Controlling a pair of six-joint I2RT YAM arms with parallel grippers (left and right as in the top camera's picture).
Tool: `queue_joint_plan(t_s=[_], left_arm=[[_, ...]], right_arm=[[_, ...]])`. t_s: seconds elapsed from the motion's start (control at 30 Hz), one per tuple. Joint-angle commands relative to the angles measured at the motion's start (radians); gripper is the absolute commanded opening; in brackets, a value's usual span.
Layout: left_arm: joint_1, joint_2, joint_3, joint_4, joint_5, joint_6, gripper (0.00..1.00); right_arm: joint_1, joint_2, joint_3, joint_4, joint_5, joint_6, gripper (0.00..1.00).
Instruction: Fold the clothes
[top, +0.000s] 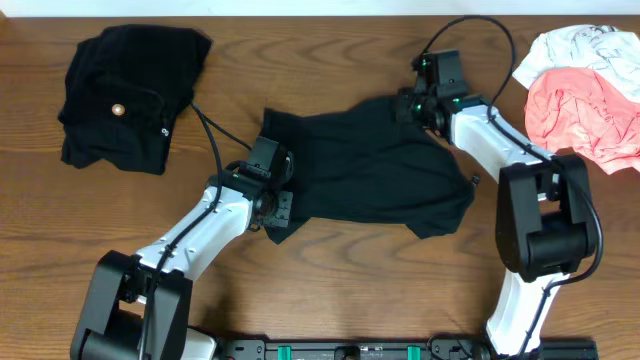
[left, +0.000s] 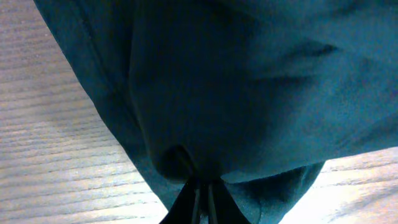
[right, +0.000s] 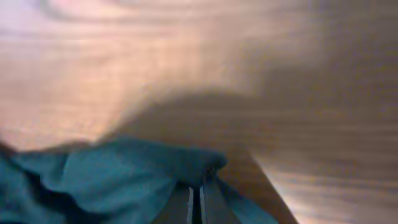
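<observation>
Two grippers clamp the black shirt (top: 370, 165) spread on the table (top: 330, 290): left gripper (top: 277, 212) on its near-left hem, right gripper (top: 405, 108) on its far-right corner. We judge opposite holds let us fold it over.

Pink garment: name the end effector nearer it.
Right. The right end effector pinches the black shirt left of the pink garment; the left end effector grips the shirt's opposite edge, farther off.
</observation>
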Motion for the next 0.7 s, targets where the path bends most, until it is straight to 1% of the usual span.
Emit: queue_joint_plan(t_s=[0.0,0.23,0.33,0.4,0.57,0.6,0.63,0.67], left_arm=[[0.002,-0.013,-0.006,-0.007,-0.004,-0.005,0.06],[0.002,-0.013,-0.006,-0.026,-0.004,-0.004,0.06],[0.002,-0.013,-0.006,-0.029,-0.005,-0.004,0.06],[0.002,-0.013,-0.006,-0.029,-0.005,-0.004,0.06],[0.002,-0.013,-0.006,-0.029,-0.005,-0.005,0.06],[0.002,-0.013,-0.006,-0.029,-0.005,-0.004,0.06],[0.002,-0.013,-0.006,-0.029,-0.005,-0.004,0.06],[0.002,-0.013,-0.006,-0.029,-0.005,-0.005,0.06]], right_arm=[[-0.016,0.003,0.019,0.027,0.091,0.05,0.01],[-0.029,0.003,0.019,0.111,0.152,0.056,0.01],[-0.029,0.003,0.019,0.128,0.229,0.1,0.01],[-0.029,0.003,0.019,0.143,0.272,0.104,0.01],[-0.031,0.003,0.019,0.19,0.312,0.106,0.01],[-0.032,0.003,0.019,0.2,0.315,0.112,0.03],[-0.034,0.003,0.019,0.21,0.315,0.119,0.15],[-0.036,0.003,0.019,0.222,0.314,0.123,0.36]])
